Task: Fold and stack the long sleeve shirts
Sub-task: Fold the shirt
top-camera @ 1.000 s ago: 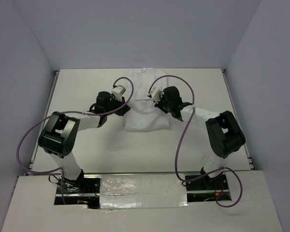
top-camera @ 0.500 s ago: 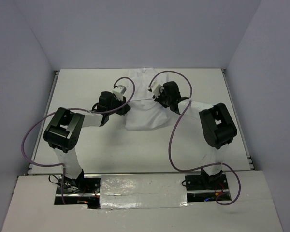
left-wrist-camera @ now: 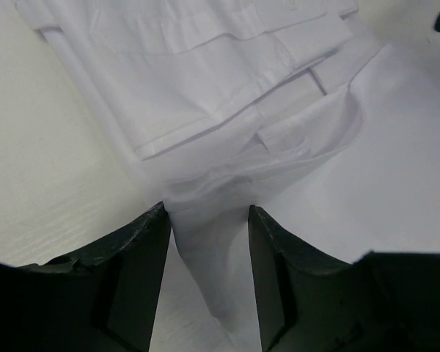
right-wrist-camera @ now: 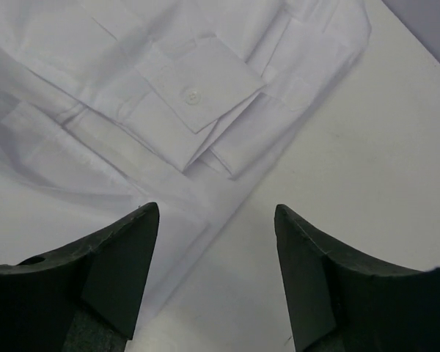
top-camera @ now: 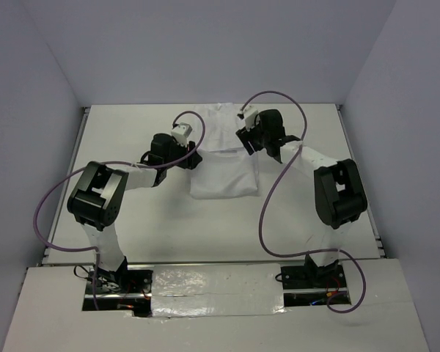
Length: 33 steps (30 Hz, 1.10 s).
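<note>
The long sleeve shirt [top-camera: 224, 165] is white and lies folded flat at the middle back of the table. The left wrist view shows its layered folds [left-wrist-camera: 227, 81]. A buttoned cuff [right-wrist-camera: 194, 95] shows on top in the right wrist view. My left gripper [top-camera: 191, 157] is at the shirt's left edge, its jaws apart, with a loose ridge of cloth [left-wrist-camera: 213, 242] running between the fingers [left-wrist-camera: 143, 249]. My right gripper [top-camera: 243, 139] hovers over the shirt's far right part. It is open wide [right-wrist-camera: 216, 220], with only the shirt's edge and bare table between its fingers.
The white table [top-camera: 132, 220] ends in metal rails at the left [top-camera: 66, 183] and right [top-camera: 359, 183] sides. Grey walls enclose the back and both sides. Purple cables [top-camera: 268, 213] loop off both arms above the table.
Both grippers have opened and let go of the shirt. The right gripper moved toward the back right. The left one barely shifted. The shirt now lies flatter.
</note>
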{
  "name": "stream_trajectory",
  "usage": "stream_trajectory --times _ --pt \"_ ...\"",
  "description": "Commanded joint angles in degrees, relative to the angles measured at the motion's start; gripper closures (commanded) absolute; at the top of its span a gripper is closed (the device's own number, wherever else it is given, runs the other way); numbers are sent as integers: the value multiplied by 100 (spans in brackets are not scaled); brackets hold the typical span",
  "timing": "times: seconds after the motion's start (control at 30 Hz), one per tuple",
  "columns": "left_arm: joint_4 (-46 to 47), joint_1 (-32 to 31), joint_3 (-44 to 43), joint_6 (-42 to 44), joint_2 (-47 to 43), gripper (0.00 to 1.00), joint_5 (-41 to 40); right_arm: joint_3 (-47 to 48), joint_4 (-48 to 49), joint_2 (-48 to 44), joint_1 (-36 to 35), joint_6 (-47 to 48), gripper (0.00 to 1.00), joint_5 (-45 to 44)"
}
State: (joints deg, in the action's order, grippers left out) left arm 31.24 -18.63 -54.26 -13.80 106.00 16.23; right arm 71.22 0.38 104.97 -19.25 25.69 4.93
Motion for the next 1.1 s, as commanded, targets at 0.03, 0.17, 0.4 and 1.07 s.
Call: stream_trajectory --times 0.03,0.17,0.4,1.07 --pt "207 -18 -295 167 62 42 -58 -54 -310 -1205 61 -1310 37 648" --pt "136 -26 -375 518 44 43 -155 -932 -267 -1899 -341 -2609 72 931" --pt "-153 -96 -515 852 123 49 -585 -2085 630 -1858 -589 -4702 100 1125" --pt "-259 -422 -568 528 642 85 -1341 -3167 -160 -1268 -325 -6182 100 123"
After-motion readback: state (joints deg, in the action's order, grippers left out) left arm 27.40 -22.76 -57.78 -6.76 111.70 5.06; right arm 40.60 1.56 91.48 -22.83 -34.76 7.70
